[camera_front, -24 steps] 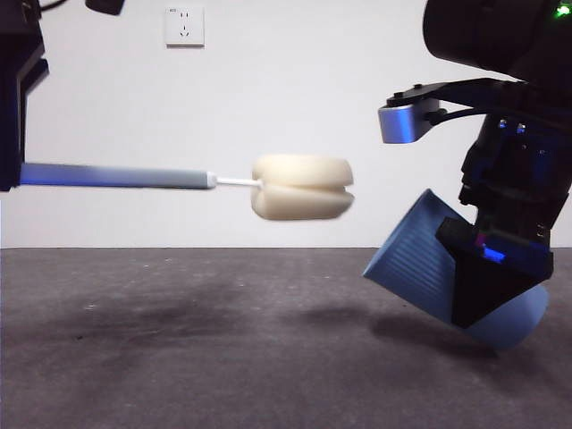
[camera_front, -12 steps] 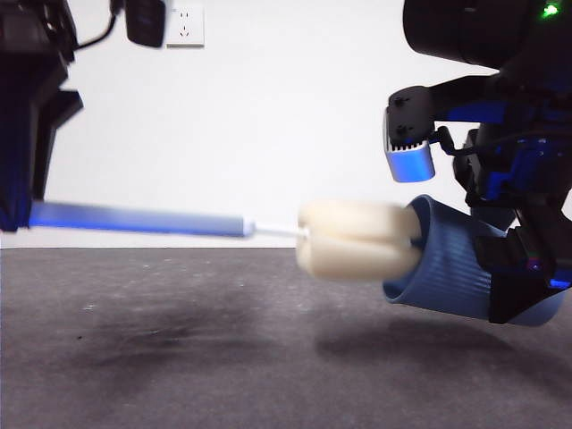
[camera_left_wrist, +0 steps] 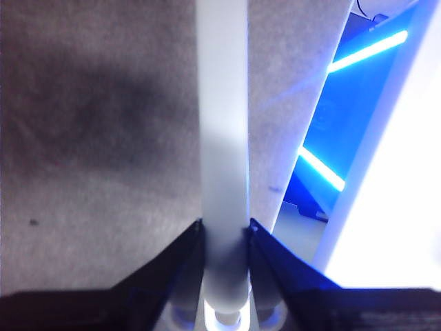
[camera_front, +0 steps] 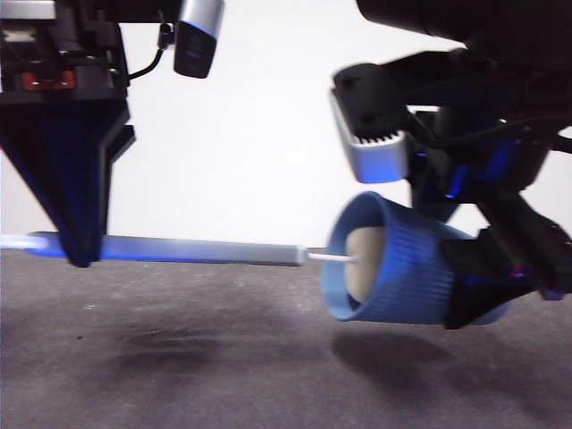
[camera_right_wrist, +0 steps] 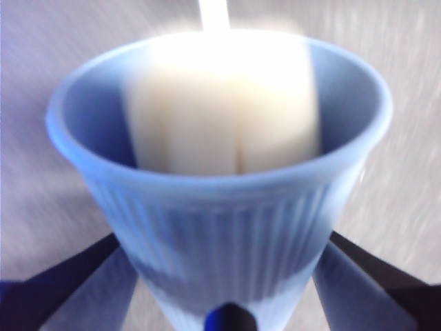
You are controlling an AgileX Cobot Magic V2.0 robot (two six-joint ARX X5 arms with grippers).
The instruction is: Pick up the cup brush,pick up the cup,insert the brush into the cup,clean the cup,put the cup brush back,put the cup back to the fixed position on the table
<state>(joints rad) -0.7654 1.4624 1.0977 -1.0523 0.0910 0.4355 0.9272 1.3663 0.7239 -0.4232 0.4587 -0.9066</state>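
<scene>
My left gripper (camera_front: 79, 255) is shut on the grey handle of the cup brush (camera_front: 197, 251) and holds it level above the table (camera_front: 179, 357). In the left wrist view the handle (camera_left_wrist: 222, 138) runs out from between the jaws. My right gripper (camera_front: 500, 277) is shut on the light blue ribbed cup (camera_front: 402, 273), held on its side above the table with its mouth toward the brush. The cream sponge head (camera_front: 362, 264) is inside the cup. In the right wrist view the sponge (camera_right_wrist: 224, 103) fills the cup's (camera_right_wrist: 220, 214) mouth.
A white wall stands behind the table. The arms cast dark shadows on the table (camera_front: 161, 349) below them. Bright blue light strips beyond the table's edge (camera_left_wrist: 331, 138) show in the left wrist view.
The brush moved right and its sponge head went from outside the cup's mouth to inside the cup. The cup turned its mouth more toward the brush and moved left.
</scene>
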